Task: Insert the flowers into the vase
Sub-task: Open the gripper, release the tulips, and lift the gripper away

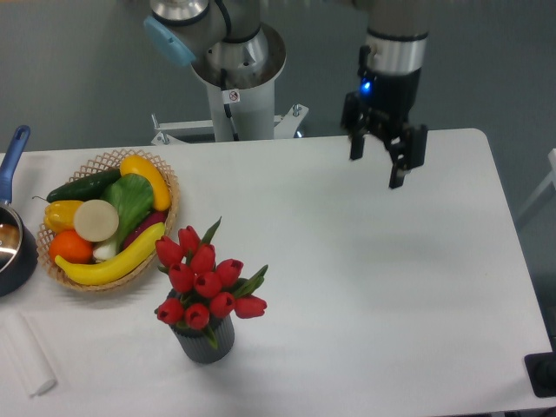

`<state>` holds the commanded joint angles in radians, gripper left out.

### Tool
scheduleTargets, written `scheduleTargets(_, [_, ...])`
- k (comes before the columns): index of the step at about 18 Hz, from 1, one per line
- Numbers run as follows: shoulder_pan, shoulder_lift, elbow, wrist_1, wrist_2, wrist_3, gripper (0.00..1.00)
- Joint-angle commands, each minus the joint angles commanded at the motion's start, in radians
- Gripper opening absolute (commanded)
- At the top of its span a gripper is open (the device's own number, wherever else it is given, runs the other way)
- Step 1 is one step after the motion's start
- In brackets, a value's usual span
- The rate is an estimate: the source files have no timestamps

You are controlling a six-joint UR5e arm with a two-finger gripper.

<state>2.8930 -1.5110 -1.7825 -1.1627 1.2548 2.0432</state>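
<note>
Red flowers [207, 280] in ribbed vase [208, 340]

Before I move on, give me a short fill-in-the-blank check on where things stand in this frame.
1. The red tulips stand in the dark ribbed ____.
2. The gripper hangs over the far side of the white table, its two fingers ____ and holding nothing.
3. The yellow banana lies in the wicker ____.
4. The pot with the ____ handle sits at the table's left edge.

Missing words: vase; open; basket; blue
</note>
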Motion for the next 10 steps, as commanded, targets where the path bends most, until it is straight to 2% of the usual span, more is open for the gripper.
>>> scheduleTargets(10, [0.005, 0.005, -0.005, 0.009, 0.000, 0.000, 1.00])
